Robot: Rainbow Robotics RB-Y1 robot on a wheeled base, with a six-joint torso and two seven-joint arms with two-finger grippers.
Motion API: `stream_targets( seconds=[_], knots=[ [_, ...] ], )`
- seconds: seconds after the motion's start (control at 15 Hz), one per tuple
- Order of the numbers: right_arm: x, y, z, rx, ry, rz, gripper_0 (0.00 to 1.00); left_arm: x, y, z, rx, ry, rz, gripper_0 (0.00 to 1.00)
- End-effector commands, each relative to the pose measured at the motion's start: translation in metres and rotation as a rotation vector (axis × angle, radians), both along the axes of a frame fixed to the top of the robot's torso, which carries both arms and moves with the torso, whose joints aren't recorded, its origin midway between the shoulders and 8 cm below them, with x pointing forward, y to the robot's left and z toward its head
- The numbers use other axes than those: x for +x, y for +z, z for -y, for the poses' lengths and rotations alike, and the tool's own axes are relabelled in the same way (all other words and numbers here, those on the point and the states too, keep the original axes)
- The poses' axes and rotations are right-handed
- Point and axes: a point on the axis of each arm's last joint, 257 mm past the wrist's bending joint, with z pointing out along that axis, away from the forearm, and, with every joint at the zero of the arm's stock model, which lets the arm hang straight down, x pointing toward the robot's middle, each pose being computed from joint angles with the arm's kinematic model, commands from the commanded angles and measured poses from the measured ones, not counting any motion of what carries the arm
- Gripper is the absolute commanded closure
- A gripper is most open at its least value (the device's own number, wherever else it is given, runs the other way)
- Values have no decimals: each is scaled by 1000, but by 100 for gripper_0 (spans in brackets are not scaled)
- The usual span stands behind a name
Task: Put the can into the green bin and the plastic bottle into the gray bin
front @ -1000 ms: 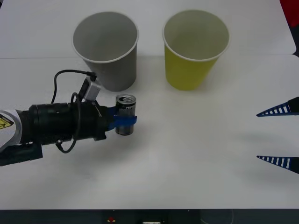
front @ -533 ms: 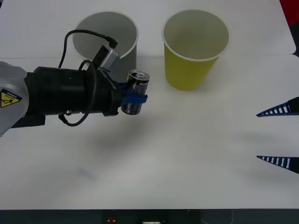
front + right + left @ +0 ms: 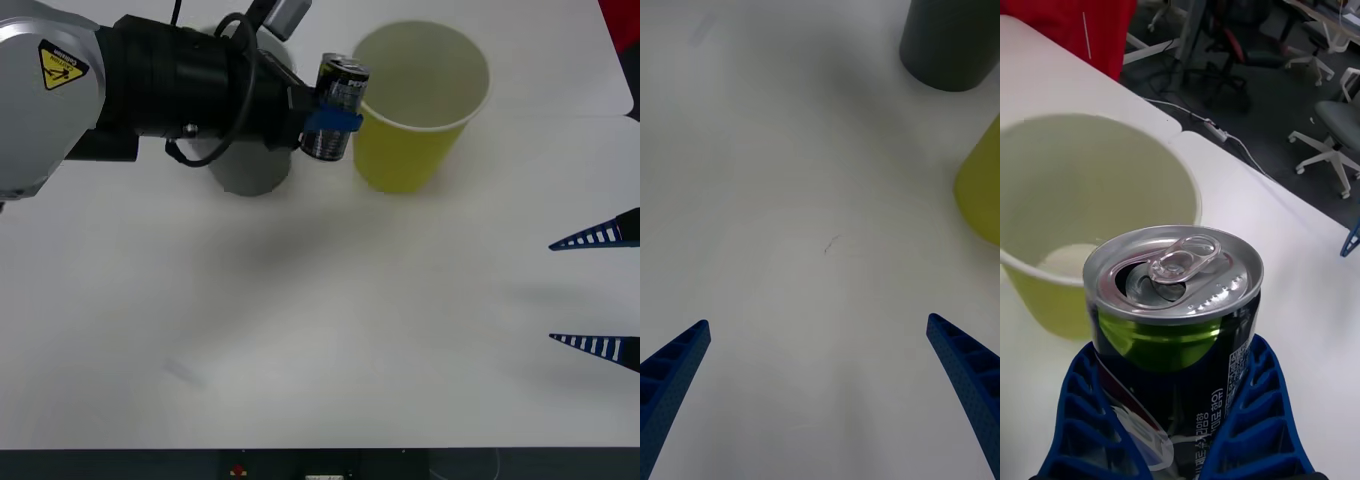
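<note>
Front view: left hand [image 3: 328,125], ribbed blue fingers clamping cylindrical metal can [image 3: 338,100] beside tapered green bin [image 3: 415,105]; right hand [image 3: 598,290] wide.

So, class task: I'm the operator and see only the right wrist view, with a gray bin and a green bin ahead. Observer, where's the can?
Observer: The left hand holds the can in the air, beside the green bin rim.
Operator: Is it over the opening yet?
Observer: Not quite; in the front view it hangs just outside the rim, on the gray bin side.
Operator: Anything inside the green bin?
Observer: The left wrist view shows a bare pale floor.
Operator: My hand?
Observer: The right hand waits open, far right.
</note>
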Motion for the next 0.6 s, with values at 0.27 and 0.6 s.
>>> stream_targets(
  seconds=[0.27, 0.6],
  knots=[
    [0, 0, 0, 0, 0, 0, 0, 48, 28, 42, 20, 12, 11, 100],
    [0, 0, 0, 0, 0, 0, 0, 87, 36, 78, 49, 69, 42, 100]
  ],
)
